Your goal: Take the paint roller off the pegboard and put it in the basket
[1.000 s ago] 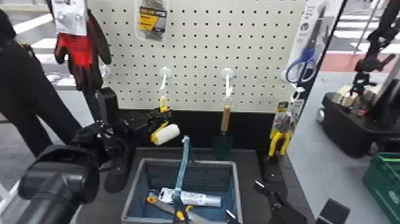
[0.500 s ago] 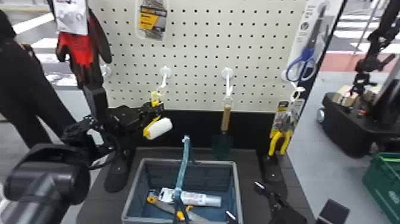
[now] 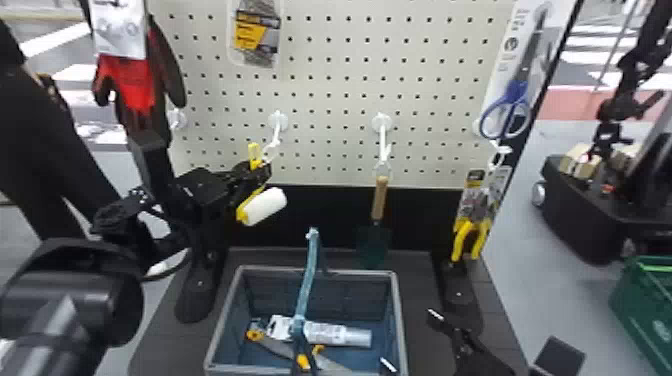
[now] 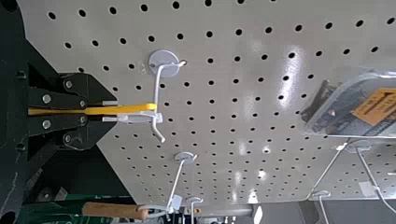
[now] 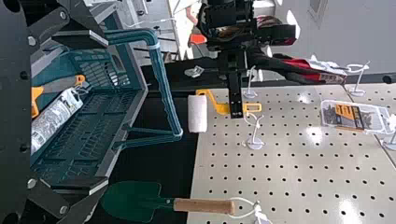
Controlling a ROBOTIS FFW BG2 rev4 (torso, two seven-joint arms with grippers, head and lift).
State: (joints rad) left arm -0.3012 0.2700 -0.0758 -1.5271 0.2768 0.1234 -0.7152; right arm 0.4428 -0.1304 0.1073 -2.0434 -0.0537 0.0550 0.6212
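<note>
My left gripper has the paint roller by its yellow handle, pinched between both fingers, with the handle's end poking out past the fingertips and the white sleeve hanging below them. A white tie at that end reaches the hook on the pegboard, so I see the roller up at the board, above the basket. To the right, by the basket's right side, my right gripper has its fingers spread. Since the last frame, I've brought the roller slightly higher in the head view. It's a small one: fat white sleeve, tilted, its right end higher, on a bright yellow frame.
</note>
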